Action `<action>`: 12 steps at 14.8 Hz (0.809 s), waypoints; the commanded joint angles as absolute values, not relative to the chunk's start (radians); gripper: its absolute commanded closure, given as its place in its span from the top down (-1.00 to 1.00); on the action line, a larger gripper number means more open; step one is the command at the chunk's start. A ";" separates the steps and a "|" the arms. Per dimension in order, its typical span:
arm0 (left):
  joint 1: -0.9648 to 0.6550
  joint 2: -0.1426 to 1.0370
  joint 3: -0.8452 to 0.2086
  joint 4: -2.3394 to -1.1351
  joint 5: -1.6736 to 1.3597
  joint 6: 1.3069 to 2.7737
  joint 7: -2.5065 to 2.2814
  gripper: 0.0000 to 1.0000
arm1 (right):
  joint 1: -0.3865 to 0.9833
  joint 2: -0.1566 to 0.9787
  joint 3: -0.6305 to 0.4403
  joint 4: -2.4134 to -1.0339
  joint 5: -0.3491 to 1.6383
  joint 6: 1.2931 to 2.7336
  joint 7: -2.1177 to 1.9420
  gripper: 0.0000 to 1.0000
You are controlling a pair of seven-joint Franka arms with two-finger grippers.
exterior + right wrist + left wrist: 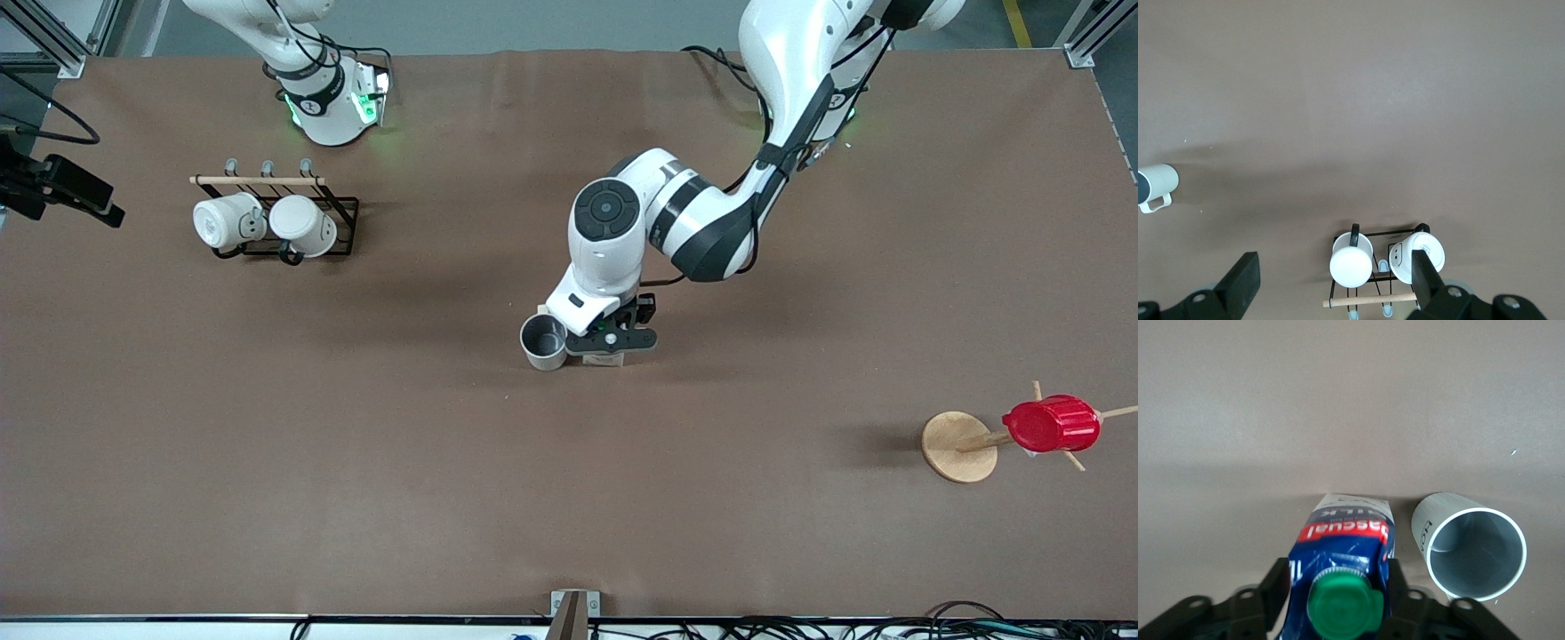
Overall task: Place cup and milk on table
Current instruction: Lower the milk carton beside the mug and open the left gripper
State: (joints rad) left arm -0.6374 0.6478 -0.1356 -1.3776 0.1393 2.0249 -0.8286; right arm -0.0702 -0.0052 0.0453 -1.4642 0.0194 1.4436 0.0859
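The milk (1341,543), a blue and white carton with a green cap and red band, stands upright on the brown table (356,462) near its middle. My left gripper (613,345) is opening around it, one finger on each side (1338,580). The left hand hides most of the carton in the front view. The cup (544,340), pale grey with a dark inside, stands upright on the table right beside the carton, toward the right arm's end; it also shows in the left wrist view (1471,550) and the right wrist view (1155,187). My right gripper (1335,277) is open and empty, high over the mug rack.
A black wire rack (342,222) holding two white mugs (267,224) stands near the right arm's base. A red ribbed cup (1051,424) hangs on a wooden peg stand with a round disc base (956,449) toward the left arm's end.
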 commanded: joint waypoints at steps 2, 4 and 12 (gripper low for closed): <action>-0.627 0.579 -0.132 -1.359 0.166 1.996 -0.850 1.00 | -0.067 -0.002 0.043 -1.450 0.023 1.434 0.046 1.00; -0.557 0.494 -0.140 -1.368 0.158 1.962 -0.842 1.00 | -0.061 -0.002 0.041 -1.450 0.021 1.436 0.046 1.00; -0.359 0.318 -0.144 -1.424 0.063 1.822 -0.654 1.00 | -0.057 0.002 0.038 -1.450 0.025 1.436 0.048 1.00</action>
State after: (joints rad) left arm -0.3905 0.3458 -0.1355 -1.3868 0.0924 1.8211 -0.7016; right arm -0.0611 -0.0035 0.0444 -1.4619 0.0193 1.4436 0.0559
